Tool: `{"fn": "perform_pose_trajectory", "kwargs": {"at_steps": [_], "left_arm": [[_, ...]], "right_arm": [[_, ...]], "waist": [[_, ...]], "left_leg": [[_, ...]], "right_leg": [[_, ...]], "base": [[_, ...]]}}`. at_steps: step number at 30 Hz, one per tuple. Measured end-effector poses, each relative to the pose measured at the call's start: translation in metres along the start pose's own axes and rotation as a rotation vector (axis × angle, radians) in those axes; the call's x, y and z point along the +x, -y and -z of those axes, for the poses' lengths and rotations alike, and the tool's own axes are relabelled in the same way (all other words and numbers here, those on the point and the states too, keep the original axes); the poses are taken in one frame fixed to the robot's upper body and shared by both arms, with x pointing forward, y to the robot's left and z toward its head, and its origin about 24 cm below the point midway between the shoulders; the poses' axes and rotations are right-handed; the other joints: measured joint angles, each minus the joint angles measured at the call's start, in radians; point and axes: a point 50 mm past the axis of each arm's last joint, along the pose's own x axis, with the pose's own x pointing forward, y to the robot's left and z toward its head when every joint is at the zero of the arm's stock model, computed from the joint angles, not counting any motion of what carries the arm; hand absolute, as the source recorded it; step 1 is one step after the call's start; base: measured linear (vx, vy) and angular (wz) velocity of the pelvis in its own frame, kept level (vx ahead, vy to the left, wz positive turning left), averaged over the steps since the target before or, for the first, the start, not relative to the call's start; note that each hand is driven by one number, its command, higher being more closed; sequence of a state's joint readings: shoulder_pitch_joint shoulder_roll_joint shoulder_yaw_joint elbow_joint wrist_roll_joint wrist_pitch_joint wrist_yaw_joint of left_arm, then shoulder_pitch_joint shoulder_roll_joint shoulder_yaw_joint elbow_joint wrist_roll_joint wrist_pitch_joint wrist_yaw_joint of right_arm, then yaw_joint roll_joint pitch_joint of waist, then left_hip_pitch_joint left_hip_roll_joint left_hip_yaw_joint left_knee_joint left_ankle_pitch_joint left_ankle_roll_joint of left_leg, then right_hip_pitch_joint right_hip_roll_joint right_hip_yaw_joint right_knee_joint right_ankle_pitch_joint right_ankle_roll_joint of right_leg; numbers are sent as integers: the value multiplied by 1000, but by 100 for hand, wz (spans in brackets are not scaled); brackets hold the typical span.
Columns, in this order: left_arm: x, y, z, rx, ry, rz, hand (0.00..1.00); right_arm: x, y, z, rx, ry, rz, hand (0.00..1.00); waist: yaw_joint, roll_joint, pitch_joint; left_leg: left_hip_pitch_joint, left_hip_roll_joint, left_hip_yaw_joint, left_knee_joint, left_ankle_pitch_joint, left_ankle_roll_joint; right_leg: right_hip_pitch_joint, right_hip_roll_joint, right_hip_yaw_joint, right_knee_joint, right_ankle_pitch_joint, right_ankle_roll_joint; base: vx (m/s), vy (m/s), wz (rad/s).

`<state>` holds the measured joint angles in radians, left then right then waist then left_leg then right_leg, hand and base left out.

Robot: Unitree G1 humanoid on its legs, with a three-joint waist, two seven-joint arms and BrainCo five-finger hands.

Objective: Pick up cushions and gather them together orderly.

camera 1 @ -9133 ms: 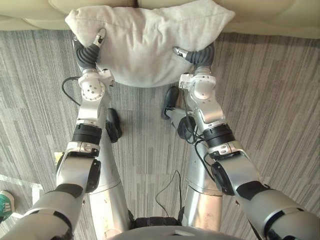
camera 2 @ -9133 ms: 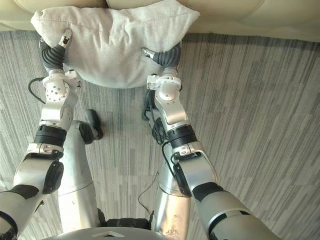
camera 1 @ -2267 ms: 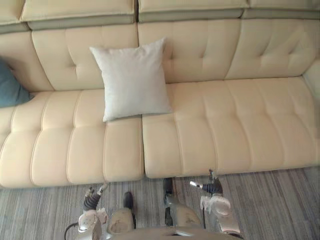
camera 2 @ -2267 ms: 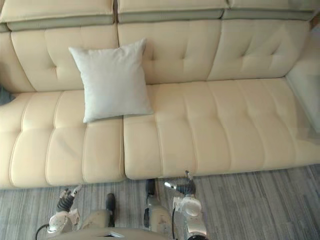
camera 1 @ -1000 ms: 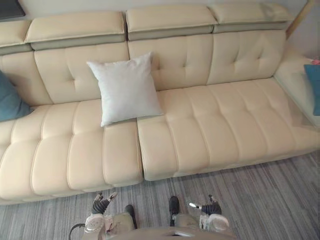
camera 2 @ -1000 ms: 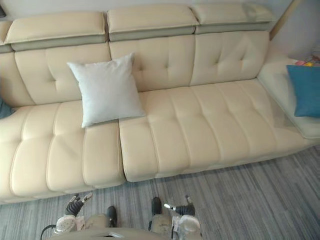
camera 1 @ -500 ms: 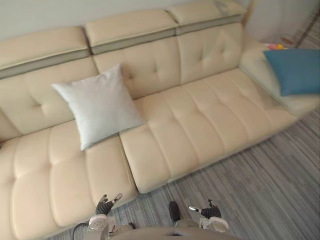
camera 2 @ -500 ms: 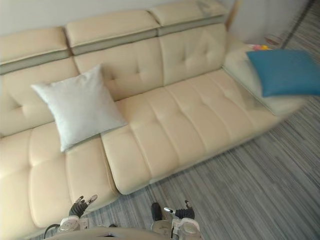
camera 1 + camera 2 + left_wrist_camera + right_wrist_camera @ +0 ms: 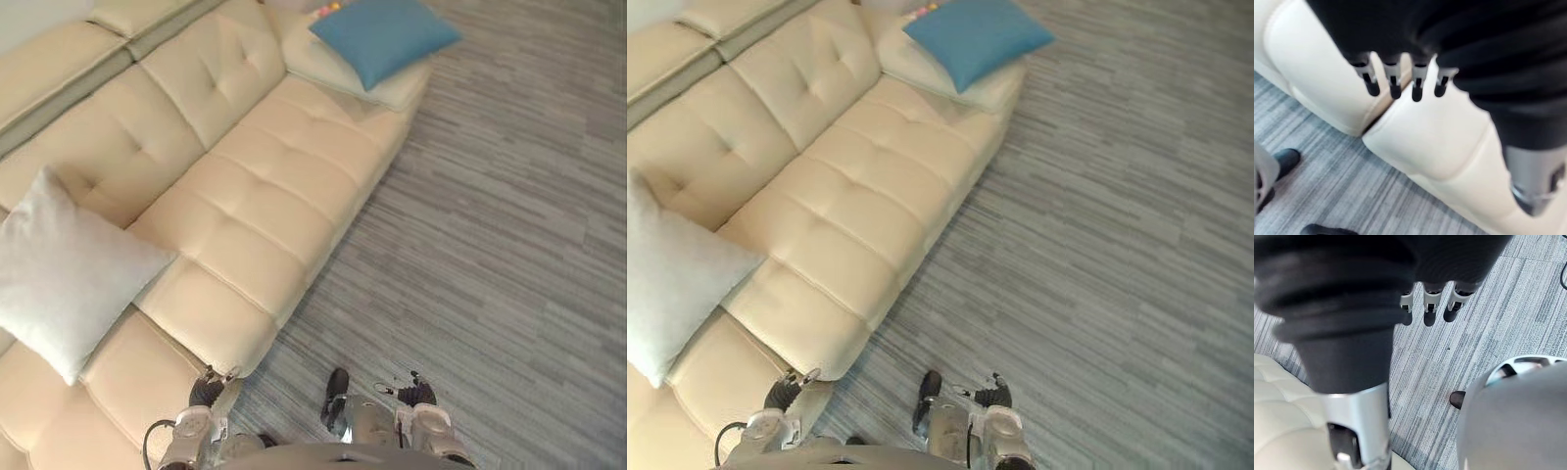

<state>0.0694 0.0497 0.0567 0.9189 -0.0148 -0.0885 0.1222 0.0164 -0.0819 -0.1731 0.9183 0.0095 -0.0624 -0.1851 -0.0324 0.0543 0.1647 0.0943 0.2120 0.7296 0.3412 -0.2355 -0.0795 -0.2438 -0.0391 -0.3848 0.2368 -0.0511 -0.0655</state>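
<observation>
A light grey cushion (image 9: pixel 64 269) leans against the backrest of the cream sofa (image 9: pixel 265 186) at the far left. A blue cushion (image 9: pixel 382 37) lies flat on the sofa's far end, at the top of the eye views. My left hand (image 9: pixel 211 387) hangs low by the sofa's front edge, fingers (image 9: pixel 1393 78) straight and empty, with the seat pads just beyond them. My right hand (image 9: pixel 409 392) hangs low over the carpet, fingers (image 9: pixel 1430 301) straight, holding nothing. Both hands are far from both cushions.
Grey striped carpet (image 9: pixel 509 225) spreads across the right side of the eye views. The sofa runs diagonally from lower left to the top middle, with bare seat pads (image 9: pixel 852 196) between the two cushions.
The whole picture has swung right, so the camera moved: the sofa now runs diagonally, the blue cushion sits higher and nearer the middle, and the grey cushion has slid to the left edge. Both hands stay low and empty.
</observation>
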Motion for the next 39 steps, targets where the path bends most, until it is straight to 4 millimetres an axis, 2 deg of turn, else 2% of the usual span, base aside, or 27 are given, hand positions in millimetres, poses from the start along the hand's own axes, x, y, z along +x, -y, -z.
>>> {"fn": "perform_pose_trajectory", "kwargs": {"at_steps": [2,3,4,6,8,9,11,13,14,15,16,18,21,22,23,24,25,26,28,29,30,31,33,36,37,38,39], "left_arm": [[-2,6,5,6,-12,23,0],[-3,7,6,6,-14,29,0],[-5,11,10,-3,-26,44,0],[-5,11,8,-10,-13,44,0],[-5,10,5,-15,3,41,0],[-5,10,4,-17,8,42,0],[-5,10,2,-26,15,43,0],[-3,11,-1,-34,23,44,0],[-3,11,-3,-36,32,44,0],[-3,11,-4,-39,41,43,0],[-1,6,-9,-35,53,31,0],[1,2,-11,-19,56,25,0],[1,2,-11,1,49,32,0],[1,-3,-8,7,33,19,0],[1,-4,-8,12,35,15,0],[1,-3,-5,28,25,20,0],[0,-2,-6,35,28,26,0],[1,-1,-8,31,40,29,0],[1,-1,-11,27,51,29,0],[0,-1,-8,24,43,30,0],[-2,-2,-1,34,20,31,0],[-3,6,6,25,-8,48,0],[-4,14,6,12,-15,65,0],[0,19,-2,10,7,75,0],[0,18,-3,10,10,74,0],[-1,20,-2,6,7,77,0],[-1,20,-2,3,6,77,0]], "right_arm": [[0,6,2,-13,-2,11,0],[-1,5,3,-15,-3,10,0],[0,7,1,-21,2,12,0],[1,12,1,-23,-1,26,0],[1,18,5,-29,-13,38,0],[0,19,7,-27,-18,44,0],[0,24,9,-11,-28,61,0],[0,24,9,2,-30,73,0],[0,22,8,9,-29,72,0],[1,20,6,12,-22,68,0],[2,5,-4,25,6,30,0],[0,-3,0,24,-4,8,0],[-1,-7,-2,36,0,-1,0],[-1,-15,-5,36,10,-22,0],[-1,-19,-6,23,13,-38,0],[0,-23,-11,13,25,-53,0],[0,-22,-10,12,24,-52,0],[0,-23,-12,6,30,-55,0],[1,-25,-18,6,46,-61,0],[2,-25,-20,6,51,-60,0],[2,-21,-16,1,43,-52,0],[3,-15,-15,-5,37,-38,0],[5,-6,-19,-9,50,-16,0],[4,5,-8,1,20,16,0],[2,8,-4,5,7,24,0],[1,12,3,7,-10,36,0],[0,13,4,4,-13,38,0]], "waist": [[-6,3,4],[-5,0,11],[3,3,18],[14,-5,29],[37,-3,32],[42,-3,32],[45,2,41],[58,5,47],[75,7,47],[89,7,47],[98,-16,47],[93,-50,38],[79,-51,36],[84,-56,46],[91,-63,52],[72,-58,51],[60,-52,45],[56,-38,37],[58,-43,33],[58,-44,33],[54,-61,26],[53,-33,22],[46,-3,26],[23,1,27],[21,-2,26],[20,-1,26],[21,2,26]], "left_leg": [[-49,105,-50,266,16,25],[-66,125,-66,317,21,27],[-108,124,-154,421,-12,21],[-174,63,-272,440,-55,12],[-257,-26,-394,346,-79,12],[-269,-41,-417,311,-79,11],[-314,-99,-532,150,-59,-5],[-341,-136,-635,-27,15,-21],[-339,-137,-676,-151,80,-40],[-339,-129,-681,-190,125,-48],[-335,-156,-671,-122,191,20],[-328,-183,-591,-59,142,75],[-276,-203,-560,-59,94,112],[-215,-195,-531,-79,44,112],[-173,-196,-506,-101,40,110],[-84,-193,-481,-133,34,112],[-55,-187,-475,-146,34,111],[-38,-171,-464,-154,23,95],[-18,-142,-440,-154,2,65],[-7,-133,-435,-153,-9,49],[26,-130,-442,-151,-37,16],[39,-106,-458,-154,-45,4],[32,-92,-495,-173,-32,6],[59,-88,-547,-165,-15,-10],[42,-80,-571,-84,-21,-18],[-32,-58,-616,126,-20,-27],[-69,-47,-629,215,-6,-27]], "right_leg": [[32,34,36,22,-45,-21],[41,44,50,22,-48,-26],[60,69,105,19,-52,-33],[75,87,161,-1,-51,-33],[114,97,228,-48,-51,-32],[122,97,241,-55,-51,-32],[154,96,277,-79,-52,-32],[180,97,320,-93,-55,-26],[196,104,361,-105,-62,-10],[209,113,396,-114,-67,-1],[199,94,512,-66,-125,48],[175,45,533,22,-175,97],[162,24,525,97,-178,132],[102,21,497,288,-210,201],[61,6,459,400,-211,215],[26,-48,322,511,-250,146],[11,-70,262,505,-264,122],[-30,-82,215,451,-265,116],[-95,-83,178,309,-220,118],[-110,-80,179,227,-169,118],[-103,-80,185,98,36,123],[-82,-48,178,89,66,85],[-104,-20,186,116,36,64],[-109,-27,177,213,-55,52],[-84,-30,171,219,-82,54],[-27,-30,148,197,-115,62],[-6,-25,142,186,-118,62]], "base": [[90,-157,-58],[137,-87,-78],[133,-38,-91],[131,-18,-93],[130,39,-87],[155,57,-67],[176,79,-60],[224,111,-73],[328,166,-99],[679,430,-197],[719,507,-178],[583,415,-105],[382,198,-36],[226,70,-61],[307,58,-74],[243,24,-42],[307,8,-26],[278,-58,-23],[307,-148,-34],[309,-208,-24],[371,-219,-26],[377,-211,-29],[312,-200,-36],[225,-136,8],[172,-125,41],[167,-133,44],[133,-108,41]]}}
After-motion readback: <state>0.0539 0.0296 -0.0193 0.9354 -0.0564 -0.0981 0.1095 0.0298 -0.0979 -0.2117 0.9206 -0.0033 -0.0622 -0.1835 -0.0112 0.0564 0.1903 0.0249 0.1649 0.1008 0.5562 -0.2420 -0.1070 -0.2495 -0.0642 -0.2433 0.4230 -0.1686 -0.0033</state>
